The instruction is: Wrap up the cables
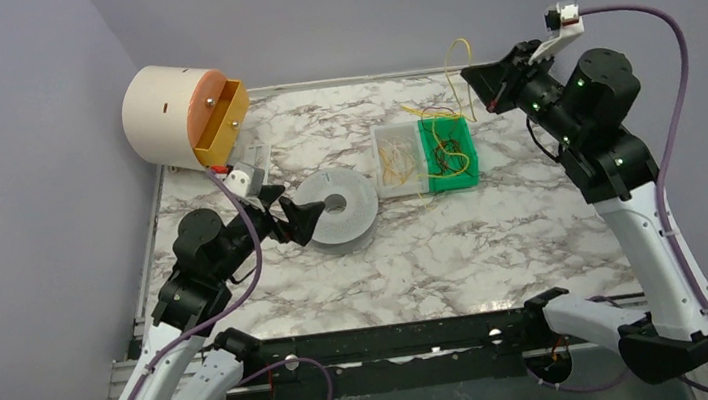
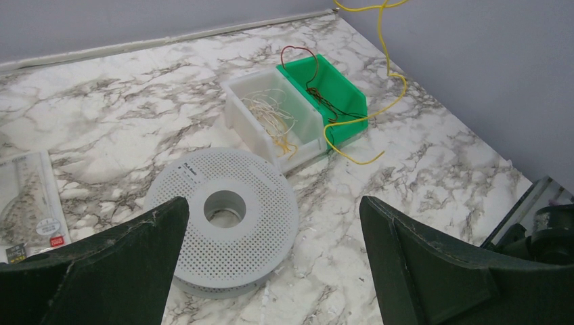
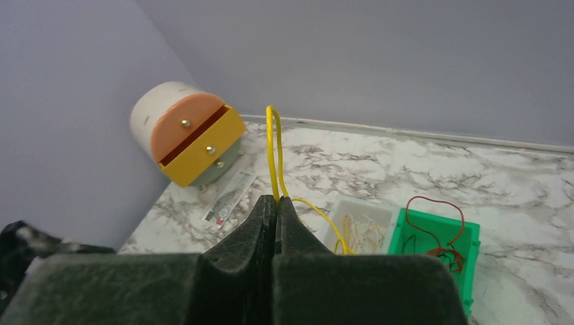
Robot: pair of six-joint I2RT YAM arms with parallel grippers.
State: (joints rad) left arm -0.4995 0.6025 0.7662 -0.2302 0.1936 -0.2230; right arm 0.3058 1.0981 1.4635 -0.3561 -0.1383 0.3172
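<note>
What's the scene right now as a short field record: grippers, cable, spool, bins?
right gripper: shut on yellow cable, raised
yellow cable: runs from the grip down across the green bin
left gripper: open, empty, facing the perforated spool
perforated spool: lying flat
green bin: red-brown wire inside
white bin: pale strands inside

Three cams: one overhead, two on wrists
Top looks down from behind over the white marbled desk; wrist views sit low, both catching the green plastic bin.
</note>
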